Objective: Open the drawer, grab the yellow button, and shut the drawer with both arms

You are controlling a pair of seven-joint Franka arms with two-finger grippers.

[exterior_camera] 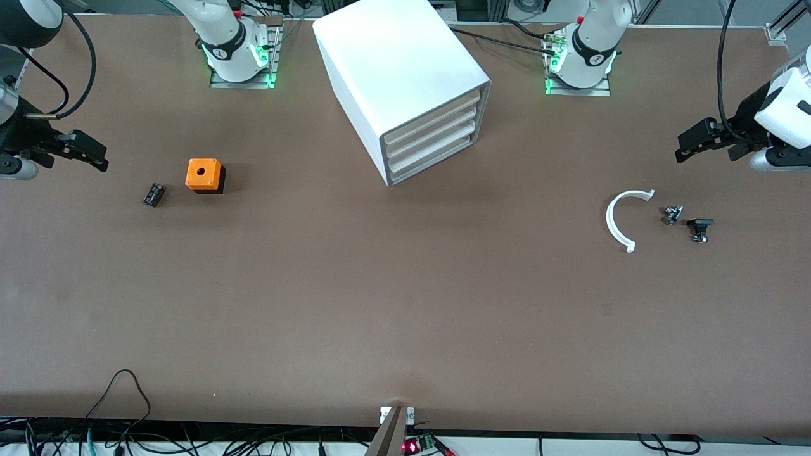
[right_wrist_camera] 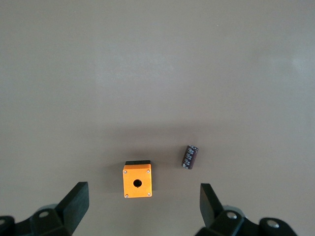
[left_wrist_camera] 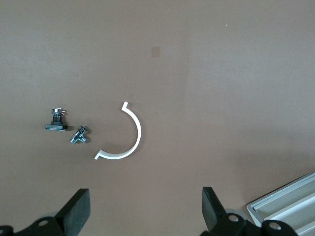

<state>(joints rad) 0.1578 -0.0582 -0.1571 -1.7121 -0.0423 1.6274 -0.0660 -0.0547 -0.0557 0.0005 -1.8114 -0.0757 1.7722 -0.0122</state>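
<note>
1. Nearest the camera: the white C-shaped clip (exterior_camera: 619,221), at about four o'clock from the cabinet (exterior_camera: 405,82), toward the left arm's end of the table (exterior_camera: 380,304). Just beside it sit a small metal part (exterior_camera: 672,215) and a black part (exterior_camera: 699,228).
2. Toward the right arm's end, at eight o'clock from the cabinet, sits the orange cube (exterior_camera: 204,175) with its hole, a small black cylinder (exterior_camera: 153,194) close by.
3. The drawer (exterior_camera: 434,115), topmost of four, looks fully closed. No button on show; presumably it lies inside, a guess only.
4. Left tool (exterior_camera: 687,144) hovers over the table near the clip, fingers (left_wrist_camera: 78,209) spread wide, holding nothing.
5. Right tool (exterior_camera: 95,157) hovers near the cube, fingers (right_wrist_camera: 76,202) wide too, empty.
6. Nothing has begun: opening is the step in hand.
7. Risks, as I judge them: the drawer fronts are thin and stacked tight, so a finger could catch the next one. The cabinet stands skewed and loose; a one-armed pull might drag it instead of sliding the tray. The orange cube could be mistaken for the button.
</note>
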